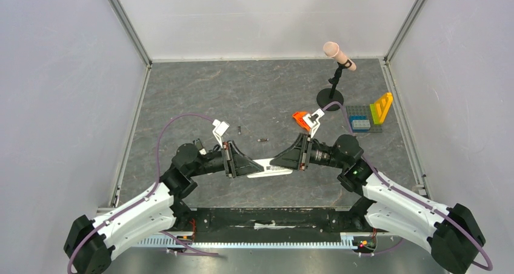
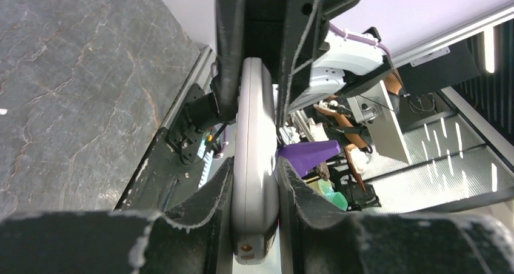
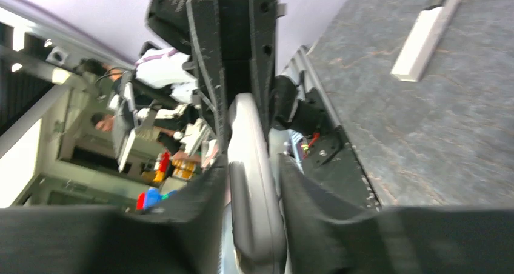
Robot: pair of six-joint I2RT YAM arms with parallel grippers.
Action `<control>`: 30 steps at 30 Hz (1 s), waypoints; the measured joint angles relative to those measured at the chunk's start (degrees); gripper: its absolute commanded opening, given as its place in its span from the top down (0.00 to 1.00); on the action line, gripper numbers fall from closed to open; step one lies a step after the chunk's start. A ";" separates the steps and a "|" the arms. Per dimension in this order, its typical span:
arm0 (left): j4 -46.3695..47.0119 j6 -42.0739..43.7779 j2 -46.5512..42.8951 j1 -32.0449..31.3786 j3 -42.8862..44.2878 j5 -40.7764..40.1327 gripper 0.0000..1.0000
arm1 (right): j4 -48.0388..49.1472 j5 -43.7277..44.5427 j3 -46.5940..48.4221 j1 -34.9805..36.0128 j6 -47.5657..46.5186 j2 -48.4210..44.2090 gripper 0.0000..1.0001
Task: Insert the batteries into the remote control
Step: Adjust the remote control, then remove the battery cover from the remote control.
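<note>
The long, slim white plastic remote control (image 1: 270, 168) hangs above the grey stone-patterned tabletop (image 1: 200, 98), at about 6 o'clock of its middle and close to the arm bases. It lies roughly level, its long axis running from 9 to 3 o'clock in the top view, and is held only at the 9 o'clock end.

The left tool (image 1: 252, 165) pinches the 9 o'clock end. In the left wrist view its black fingers (image 2: 221, 183) press on both broad faces of the remote control (image 2: 253, 104). The right tool (image 1: 279, 162) is opening around the 3 o'clock end; the right wrist view is blurred, yet its black fingers (image 3: 291, 177) show on either side of the remote control (image 3: 245, 119).

Two tiny dark batteries lie on the tabletop, apart from each other: one battery (image 1: 263, 140) at about 12 o'clock of the remote control, the other battery (image 1: 240, 129) at about 11 o'clock.

Further out, at 2 o'clock, stand a pink-headed microphone on a black round-based stand (image 1: 331, 94) and a grey baseplate with coloured building bricks (image 1: 370, 117).
</note>
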 measured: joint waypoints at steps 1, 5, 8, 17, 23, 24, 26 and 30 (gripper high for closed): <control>-0.68 0.20 -0.02 0.00 0.04 -0.11 0.98 | -0.79 0.17 0.07 0.00 -0.70 -0.07 0.34; -6.75 2.01 0.13 -0.42 0.52 -1.57 0.98 | -12.33 6.93 2.40 -0.22 -7.43 -0.50 0.16; -10.45 2.67 2.32 -0.44 0.48 -3.52 0.98 | -21.94 14.08 4.57 -0.46 -13.00 -2.03 0.17; -9.77 2.49 16.17 -0.44 -6.82 -9.44 0.98 | -36.98 22.01 6.01 -0.74 -20.98 -2.10 0.40; -6.91 2.01 22.14 -0.44 -8.37 -11.13 0.98 | -37.73 20.35 3.72 -0.33 -22.27 2.54 0.41; -6.60 1.99 22.53 -0.44 -8.35 -11.15 0.98 | -37.66 20.15 3.26 -0.02 -22.27 3.52 0.43; -5.92 1.92 23.19 -0.44 -8.33 -11.13 0.98 | -37.31 19.69 2.45 1.09 -22.23 5.55 0.47; -5.29 1.79 23.74 -0.44 -8.33 -11.15 0.98 | -36.06 19.26 1.70 4.61 -22.18 9.84 0.56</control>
